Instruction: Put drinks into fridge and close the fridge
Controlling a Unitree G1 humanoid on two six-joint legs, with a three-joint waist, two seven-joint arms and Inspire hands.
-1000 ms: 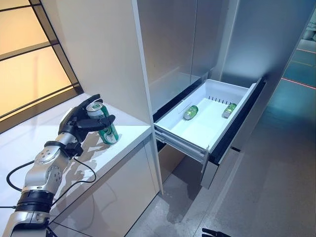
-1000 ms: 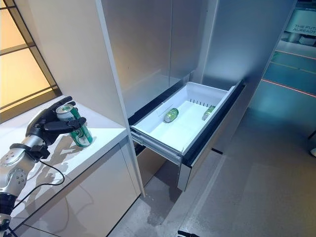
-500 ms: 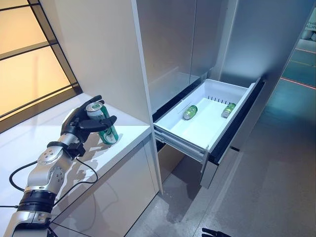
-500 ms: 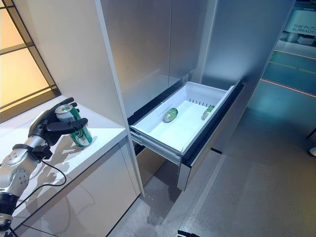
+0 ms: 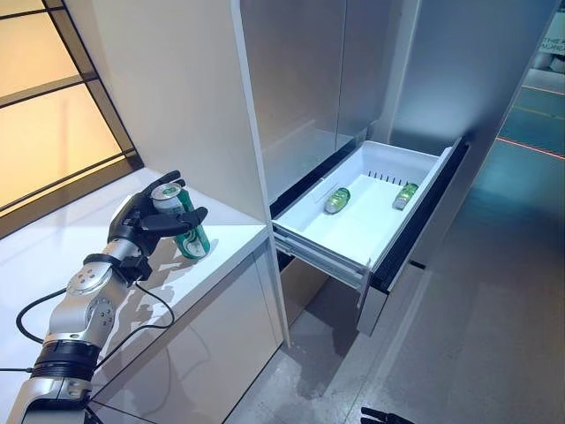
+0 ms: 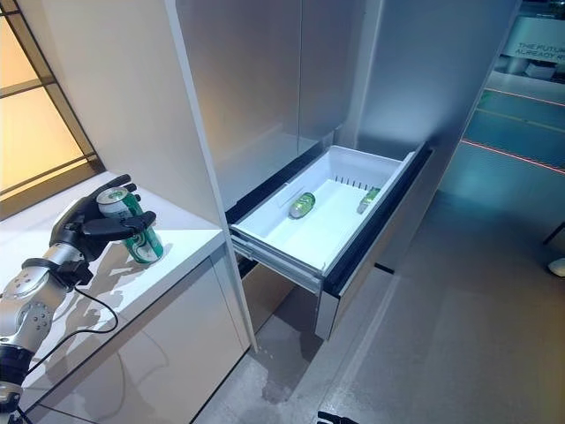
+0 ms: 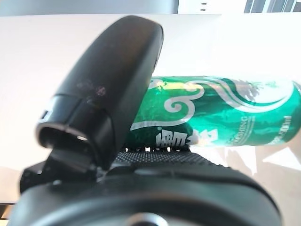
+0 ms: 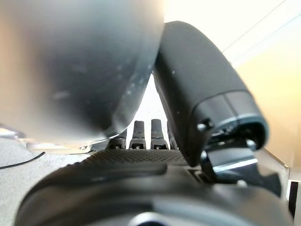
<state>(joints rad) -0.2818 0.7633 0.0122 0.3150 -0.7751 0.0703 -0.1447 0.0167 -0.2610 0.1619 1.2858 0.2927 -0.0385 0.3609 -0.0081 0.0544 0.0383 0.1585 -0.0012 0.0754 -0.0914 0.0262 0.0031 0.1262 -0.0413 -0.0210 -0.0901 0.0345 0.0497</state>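
My left hand (image 5: 141, 219) is open around a green can (image 5: 192, 237) over the white counter (image 5: 221, 243), left of the fridge. The can is upright, with its base on the counter top. The left wrist view shows the can (image 7: 225, 113) across my palm under the thumb (image 7: 113, 94). The fridge drawer (image 5: 371, 228) is pulled out, with a green can (image 5: 336, 200) near its middle and another (image 5: 405, 195) at its far side. My right hand (image 8: 155, 188) is idle, with its fingers relaxed and holding nothing.
A tall white panel (image 5: 177, 97) stands between the counter and the fridge front (image 5: 300, 79). A window with dark frames (image 5: 53, 88) lies behind the counter. Grey floor (image 5: 477, 336) spreads in front of the drawer.
The camera has shifted slightly. My left hand is still open around the can in about the same place over the counter.
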